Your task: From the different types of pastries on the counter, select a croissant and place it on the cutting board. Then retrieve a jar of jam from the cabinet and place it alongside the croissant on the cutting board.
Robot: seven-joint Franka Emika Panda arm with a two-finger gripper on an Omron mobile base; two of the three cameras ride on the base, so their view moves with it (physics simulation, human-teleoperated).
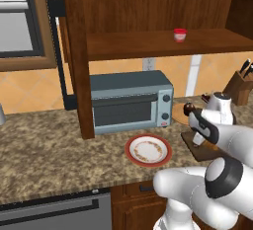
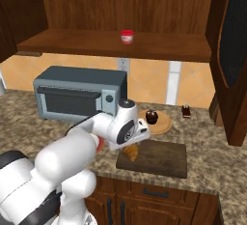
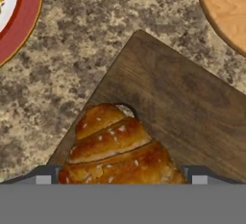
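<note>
Two dark finger tips frame the croissant (image 3: 117,148) at the bottom of the hand view, one on each side of it, so the gripper (image 3: 120,177) reads as closed on the pastry, carrying it low over the cutting board (image 3: 192,117). The croissant sits over the board's near end, covering most of the hole, whose pale rim peeks out at about one o'clock from the pastry's tip. Whether it already touches the wood I cannot tell. In the right base view the white arm bends down from nine o'clock and the croissant (image 2: 130,152) hangs under the hand at the board's (image 2: 159,159) left end, which would leave the bare stretch towards three o'clock free, and my guess is that space is being kept for the jam. That jar of jam (image 2: 127,36) waits up at twelve o'clock on the shelf of the open cabinet (image 2: 144,7), red lid plain to see, well apart from everything below. At one o'clock from the board, the chocolate cupcake (image 2: 151,117) sits on the round wooden plate (image 2: 164,122), and further right the dark cake slice (image 2: 185,111) stands on the granite counter (image 2: 212,147). The toaster oven (image 1: 131,100) and the red-rimmed plate (image 1: 148,150) lie off to the left, out of the arm's way. First half looks nearly done: release next, then reach for the shelf.
</note>
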